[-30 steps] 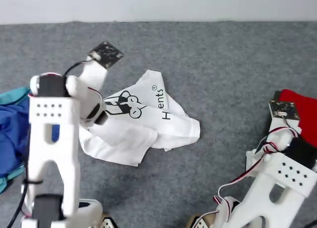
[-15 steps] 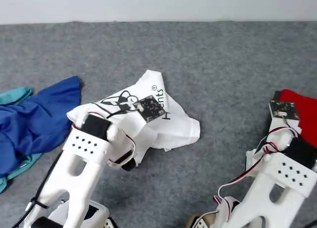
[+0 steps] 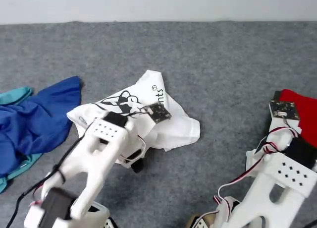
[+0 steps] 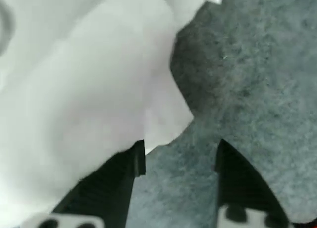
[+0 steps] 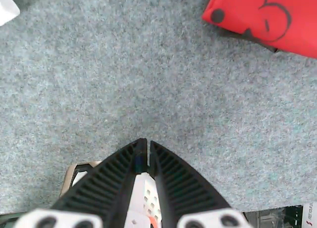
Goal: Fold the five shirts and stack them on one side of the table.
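Two arms rise from the near edge of the table [image 3: 223,54]: the left arm [image 3: 94,158] by the near left corner, the right arm [image 3: 277,183] by the near right corner. The right gripper [image 5: 147,156] hangs over grey surface close to the near edge on the right side. Its jaws are pressed together with nothing between them. Just beyond that arm, against the right edge, lies the red shirt [image 3: 303,111], which bears a black line drawing.

The left arm leans in from its corner over the near part of the white shirt [image 3: 173,124]. The left gripper [image 4: 181,153] sits low at that shirt's near border with its jaws spread. One jaw is against the edge of the white cloth and the other over the grey table, and nothing is pinched. The white shirt lies crumpled around the middle of the table, a little to the left, black print facing up.

Farther left, at the left edge, the blue shirt [image 3: 39,119] is bunched on top of the teal shirt [image 3: 12,96], which peeks out from under it. The blue shirt lies near the white one; whether they touch cannot be told.
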Motion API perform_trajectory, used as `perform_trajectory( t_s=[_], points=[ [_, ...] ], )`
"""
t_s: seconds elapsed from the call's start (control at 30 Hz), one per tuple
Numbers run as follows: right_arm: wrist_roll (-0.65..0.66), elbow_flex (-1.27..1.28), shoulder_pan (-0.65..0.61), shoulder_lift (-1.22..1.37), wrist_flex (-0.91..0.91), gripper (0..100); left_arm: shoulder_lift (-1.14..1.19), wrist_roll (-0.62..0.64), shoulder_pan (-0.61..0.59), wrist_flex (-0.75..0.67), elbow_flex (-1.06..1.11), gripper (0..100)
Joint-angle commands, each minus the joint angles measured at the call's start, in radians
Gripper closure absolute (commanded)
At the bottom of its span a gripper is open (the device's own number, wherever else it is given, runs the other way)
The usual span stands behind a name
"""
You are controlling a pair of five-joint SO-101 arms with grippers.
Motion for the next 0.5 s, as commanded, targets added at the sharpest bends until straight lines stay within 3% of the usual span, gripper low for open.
perform_trajectory(
  t_s=[0.0, 0.17, 0.47],
  points=[
    [-0.002, -0.002, -0.013, -0.005, 0.036, 99.0, 0.071, 0.005, 0.034, -0.023, -0.062, 82],
    [-0.002, -0.002, -0.013, -0.007, 0.038, 99.0, 0.133, 0.006, 0.057, -0.023, -0.127, 90],
    [-0.002, -0.002, -0.013, -0.008, 0.038, 99.0, 0.146, 0.041, 0.055, -0.091, -0.124, 90]
  ],
)
